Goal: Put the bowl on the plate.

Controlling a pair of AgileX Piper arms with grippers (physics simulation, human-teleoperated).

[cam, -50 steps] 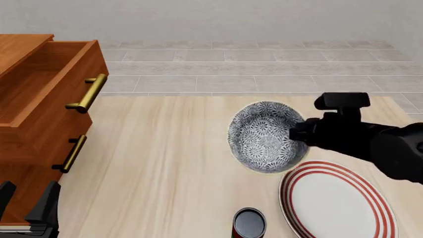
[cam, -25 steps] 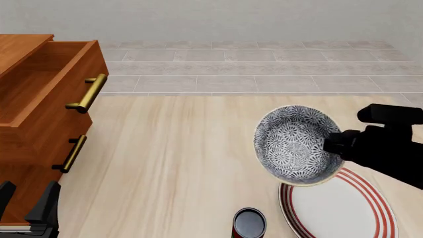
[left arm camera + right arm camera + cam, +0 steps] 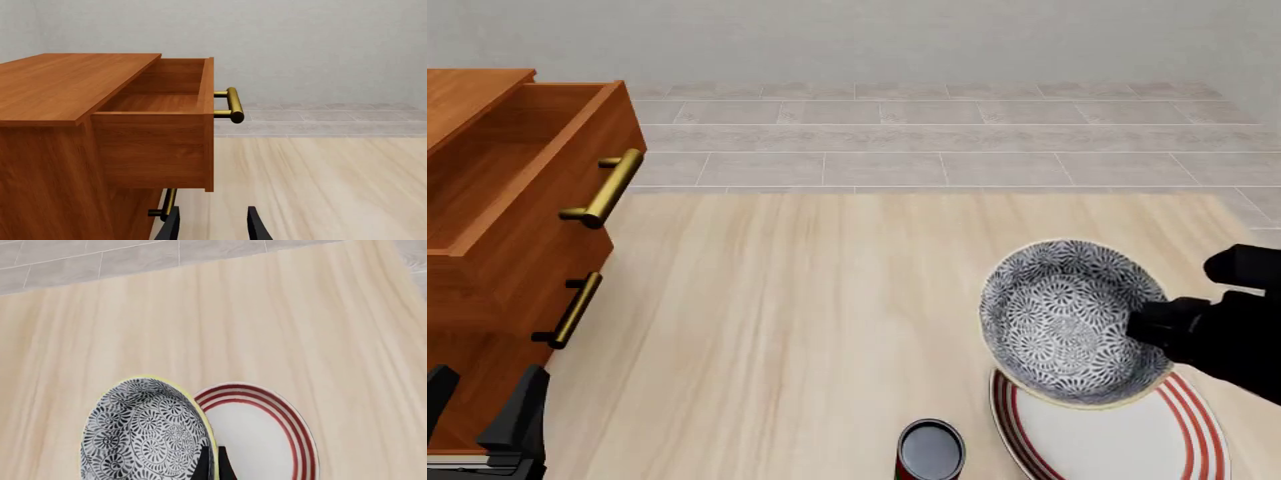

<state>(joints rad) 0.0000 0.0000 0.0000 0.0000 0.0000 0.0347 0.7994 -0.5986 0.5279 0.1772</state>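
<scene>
The grey-and-white floral bowl [image 3: 1074, 322] hangs tilted in the air, its lower edge over the far left part of the white, red-ringed plate [image 3: 1121, 435]. My right gripper [image 3: 1148, 322] is shut on the bowl's right rim. In the right wrist view the bowl [image 3: 143, 435] fills the lower left, the plate [image 3: 267, 432] lies below and beside it, and the gripper's fingers [image 3: 211, 466] pinch the yellowish rim. My left gripper [image 3: 481, 415] rests open at the table's near left corner, its fingers [image 3: 257, 226] holding nothing.
A wooden cabinet [image 3: 507, 250] with its top drawer pulled out and brass handles [image 3: 607, 188] stands on the left. The drawer [image 3: 167, 125] fills much of the left wrist view. A small dark red can [image 3: 930, 452] stands at the front edge, left of the plate.
My right gripper has carried the bowl to the right and toward the near edge, from beside the plate to over the plate's far left part. The left arm has not moved.
</scene>
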